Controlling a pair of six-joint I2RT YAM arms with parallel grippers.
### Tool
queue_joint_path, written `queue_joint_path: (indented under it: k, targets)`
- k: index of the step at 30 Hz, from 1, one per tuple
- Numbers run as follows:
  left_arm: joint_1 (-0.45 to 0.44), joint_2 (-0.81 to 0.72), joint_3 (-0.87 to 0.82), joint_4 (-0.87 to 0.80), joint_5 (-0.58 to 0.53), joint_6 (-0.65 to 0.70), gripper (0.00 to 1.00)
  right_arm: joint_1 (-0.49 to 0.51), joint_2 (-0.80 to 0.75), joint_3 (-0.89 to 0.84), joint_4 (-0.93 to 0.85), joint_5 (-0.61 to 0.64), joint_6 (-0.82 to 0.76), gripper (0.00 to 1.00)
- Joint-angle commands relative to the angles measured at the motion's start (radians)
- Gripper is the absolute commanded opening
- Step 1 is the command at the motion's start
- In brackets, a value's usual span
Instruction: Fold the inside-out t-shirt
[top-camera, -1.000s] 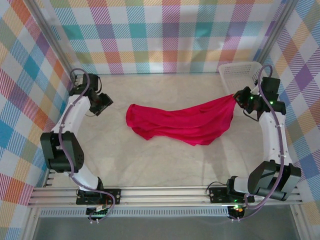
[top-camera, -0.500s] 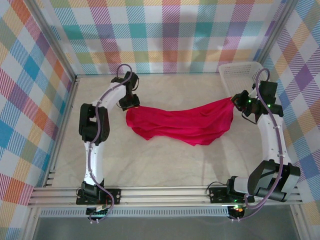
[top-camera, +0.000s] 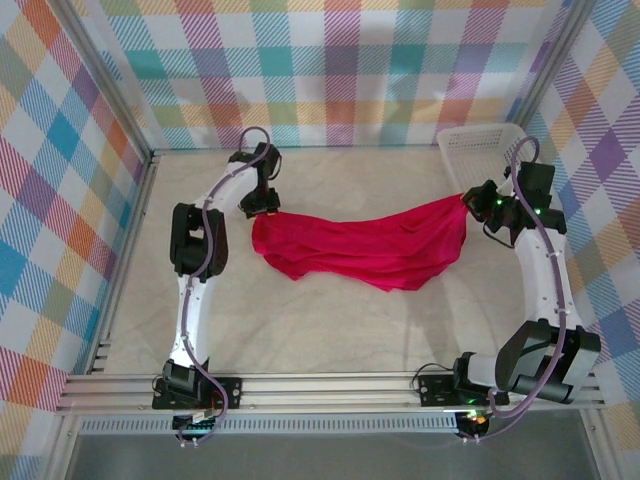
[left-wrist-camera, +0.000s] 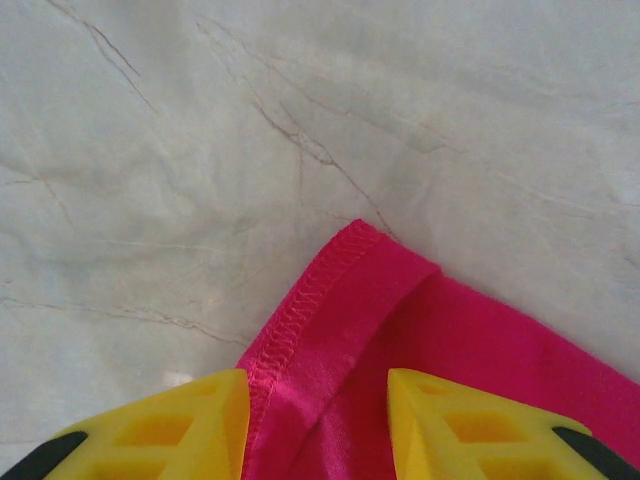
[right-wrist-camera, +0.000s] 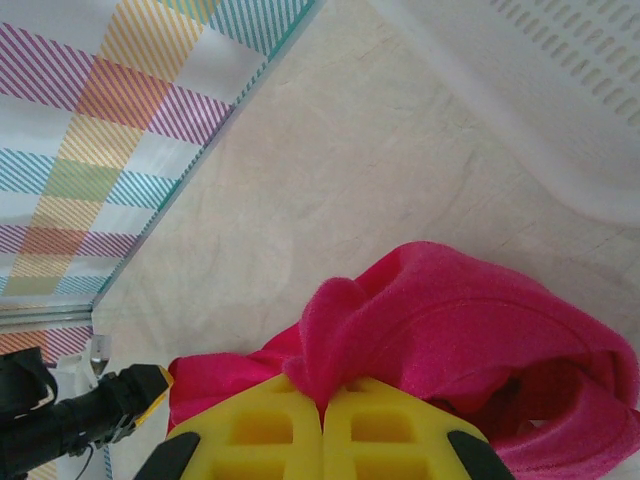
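Our left end effector (top-camera: 264, 208) is sitting spread astride the left corner of the t-shirt (top-camera: 370, 245), upper left of the overhead frame. The right end effector (top-camera: 470, 197) is pinching the opposite corner, so the shirt is stretching left-to-right across the counter (top-camera: 300, 330). The left wrist view is showing us the stitched hem between the yellow fingers (left-wrist-camera: 180, 420), not yet gripped.

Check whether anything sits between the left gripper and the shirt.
Nothing visible does. The left gripper is open, its jaws straddling a hemmed corner of the shirt on the table.
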Motion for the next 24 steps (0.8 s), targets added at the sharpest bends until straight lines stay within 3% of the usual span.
queue_joint_path:
  k: [1,12,21,24]
  targets:
    - [0.008,0.029,0.028,-0.035,-0.003,0.018,0.39,-0.007,-0.005,0.003,0.039,-0.018,0.003,0.00]
    - [0.045,0.038,0.047,-0.046,-0.038,0.006,0.22,-0.006,0.006,0.006,0.048,-0.027,0.007,0.00]
    - [0.057,0.052,0.061,-0.048,-0.027,0.006,0.16,-0.006,0.013,0.020,0.047,-0.031,0.010,0.00]
    - [0.057,0.054,0.062,-0.051,-0.017,0.008,0.02,-0.006,0.017,0.024,0.046,-0.030,0.010,0.00]
